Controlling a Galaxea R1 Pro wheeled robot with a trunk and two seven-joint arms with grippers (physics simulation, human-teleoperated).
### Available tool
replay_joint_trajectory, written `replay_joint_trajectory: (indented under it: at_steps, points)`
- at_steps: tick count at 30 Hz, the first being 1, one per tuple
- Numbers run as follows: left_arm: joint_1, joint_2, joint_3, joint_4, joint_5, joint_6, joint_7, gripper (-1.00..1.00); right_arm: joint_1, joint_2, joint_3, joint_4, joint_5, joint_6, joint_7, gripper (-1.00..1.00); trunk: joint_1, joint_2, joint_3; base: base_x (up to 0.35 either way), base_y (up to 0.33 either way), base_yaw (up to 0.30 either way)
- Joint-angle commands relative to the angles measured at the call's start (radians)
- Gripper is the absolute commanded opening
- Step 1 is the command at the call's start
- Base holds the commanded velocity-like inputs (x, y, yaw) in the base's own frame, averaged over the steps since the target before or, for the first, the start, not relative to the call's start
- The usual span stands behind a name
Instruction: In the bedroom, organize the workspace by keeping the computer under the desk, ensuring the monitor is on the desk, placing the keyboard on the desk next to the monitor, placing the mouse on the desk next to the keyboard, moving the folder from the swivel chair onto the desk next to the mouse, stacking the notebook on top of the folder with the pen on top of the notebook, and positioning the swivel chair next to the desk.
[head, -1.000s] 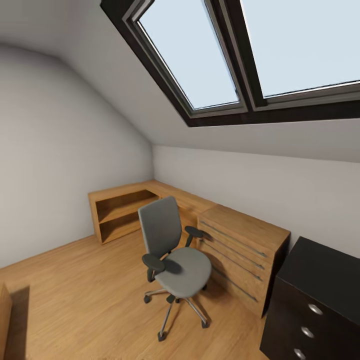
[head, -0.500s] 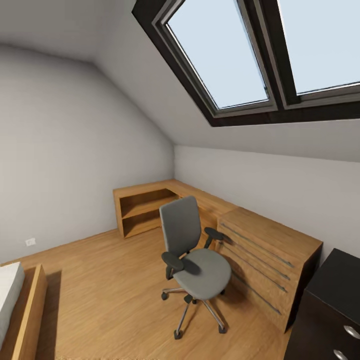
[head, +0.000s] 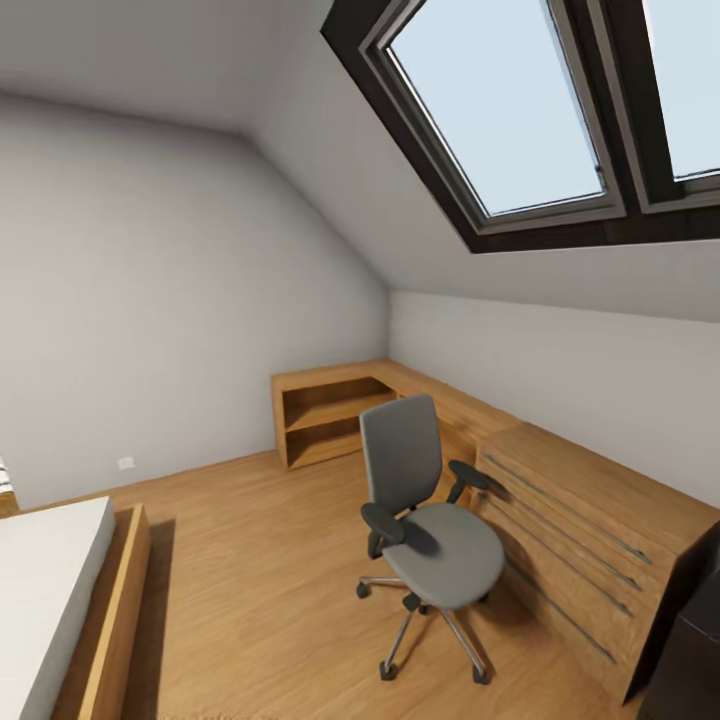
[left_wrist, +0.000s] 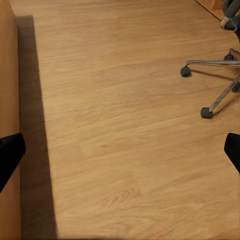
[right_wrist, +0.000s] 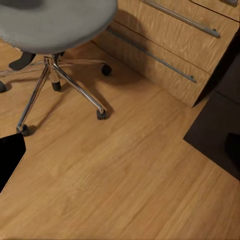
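Across the wooden floor (head: 250, 560), near the light wooden drawer cabinet (head: 590, 530), the swivel chair (head: 425, 520) stood on its chrome star base, its grey seat bare as far as the head view showed: no blue folder lay on it. A low wooden shelf unit (head: 325, 415) filled the corner under the sloping roof windows (head: 500, 110), and a bed (head: 55, 590) edged the near side. At the far right edge a dark piece of furniture (head: 690, 640) was partly visible; whether it belonged to the bench could not be told. Both wrist views looked down at the floor, with the chair's casters showing; the left gripper (left_wrist: 120, 152) and the right gripper (right_wrist: 122, 147) each appeared spread wide and empty, with dark fingertips at opposite borders. Judging by this, the robot was on its way, surveying the room. The next move probably called for finding the bench and the scattered items before any grasp.
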Motion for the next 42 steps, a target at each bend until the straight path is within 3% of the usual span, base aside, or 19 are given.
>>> replay_joint_trajectory:
  at_steps: [1,42]
  points:
    - [0.001,0.0,0.009,-0.001,-0.004,-0.001,-0.006,1.0,-0.001,0.001,0.009,0.002,-0.003,-0.002,-0.005,1.0,0.0,0.0,0.0,0.0,0.0,0.287]
    - [0.001,0.0,0.009,-0.001,-0.004,-0.001,-0.006,1.0,0.006,0.001,0.008,0.002,-0.004,-0.002,-0.006,1.0,0.0,0.0,0.0,0.0,0.0,0.288]
